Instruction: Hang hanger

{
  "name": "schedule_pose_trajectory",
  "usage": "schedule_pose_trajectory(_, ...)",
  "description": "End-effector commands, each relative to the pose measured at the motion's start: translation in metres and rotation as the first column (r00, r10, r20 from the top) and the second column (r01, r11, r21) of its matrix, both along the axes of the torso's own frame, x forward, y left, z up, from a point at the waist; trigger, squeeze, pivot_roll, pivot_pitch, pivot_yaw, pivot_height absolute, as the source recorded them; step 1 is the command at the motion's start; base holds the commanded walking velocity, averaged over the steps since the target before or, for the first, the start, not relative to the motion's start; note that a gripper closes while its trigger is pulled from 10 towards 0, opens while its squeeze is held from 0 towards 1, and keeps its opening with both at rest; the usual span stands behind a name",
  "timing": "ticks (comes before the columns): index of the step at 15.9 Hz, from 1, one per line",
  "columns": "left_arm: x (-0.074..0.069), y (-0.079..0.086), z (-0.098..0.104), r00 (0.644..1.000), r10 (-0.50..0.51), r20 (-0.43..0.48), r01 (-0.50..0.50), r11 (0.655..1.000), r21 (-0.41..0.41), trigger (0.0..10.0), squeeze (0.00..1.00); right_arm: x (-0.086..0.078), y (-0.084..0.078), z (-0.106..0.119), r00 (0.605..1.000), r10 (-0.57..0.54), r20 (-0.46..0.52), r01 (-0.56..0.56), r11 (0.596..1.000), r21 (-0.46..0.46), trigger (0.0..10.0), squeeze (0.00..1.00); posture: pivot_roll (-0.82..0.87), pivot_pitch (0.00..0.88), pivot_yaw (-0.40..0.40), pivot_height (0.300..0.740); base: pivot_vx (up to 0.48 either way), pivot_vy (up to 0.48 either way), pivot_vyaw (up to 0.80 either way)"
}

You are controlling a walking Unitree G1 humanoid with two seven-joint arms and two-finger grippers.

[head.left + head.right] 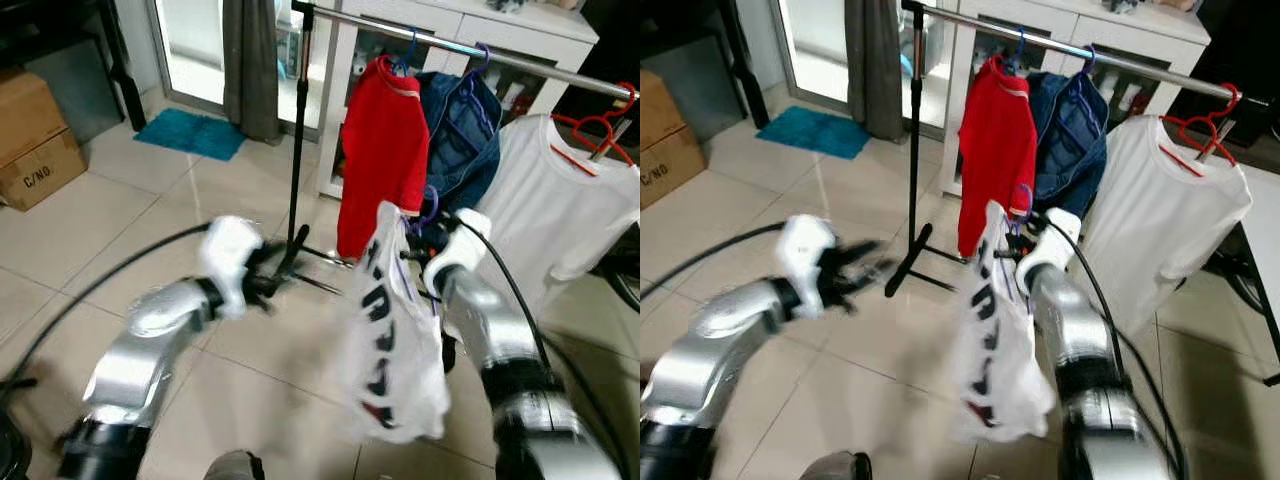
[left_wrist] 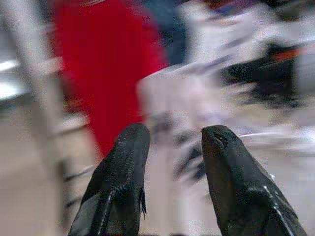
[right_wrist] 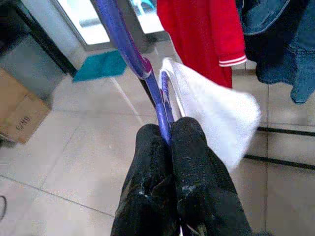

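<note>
Currently held: one purple plastic hanger, thin and curved, clamped between the closed jaws of the right gripper; it carries a white garment with dark lettering, soft and limp, draping low in front of the right arm, near the camera and below the rail. Rail: a smooth round metal bar, far side of the scene, running left to right on a black stand. Already hung on it: a red shirt with striped cuff, a dark blue denim jacket, a white T-shirt on a red hanger. Left gripper: matte, rough black fingers, jaws apart and holding nothing, out to the left, blurred. Floor: glossy pale tile, with a teal mat and a cardboard box far left. Handling advice, as judged: lift the hook above the rail, pick a bare stretch, probably left of the red shirt, lower squarely, and part the jaws only once the hook bears the weight; the swinging cloth may snag neighbours.
</note>
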State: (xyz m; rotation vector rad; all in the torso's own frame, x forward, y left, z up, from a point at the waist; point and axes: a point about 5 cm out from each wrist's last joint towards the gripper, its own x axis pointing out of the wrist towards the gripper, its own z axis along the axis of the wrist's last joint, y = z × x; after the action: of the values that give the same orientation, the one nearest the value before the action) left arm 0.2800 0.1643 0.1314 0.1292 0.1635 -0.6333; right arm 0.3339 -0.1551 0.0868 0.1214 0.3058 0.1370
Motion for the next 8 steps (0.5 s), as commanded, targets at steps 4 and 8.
schedule_pose_trajectory(4, -0.003, 0.008, -0.011, 0.970, 0.241, 0.040, -0.240, 0.970, -0.033, 10.0, 0.00, -0.027, 0.000, 0.011, 0.993, 0.001, 0.114, -0.002, 1.000, 0.009, 10.0, 0.00, 0.02, 0.000, -0.067, 0.740, 0.127, 0.000, 0.00)
schedule_pose_trajectory(8, 0.000, 0.011, -0.024, 0.941, 0.338, 0.030, -0.337, 0.941, -0.034, 10.0, 0.00, -0.037, 0.012, 0.015, 0.990, 0.042, 0.134, -0.047, 0.998, 0.032, 10.0, 0.00, 0.02, 0.000, -0.059, 0.740, 0.319, 0.000, 0.40)
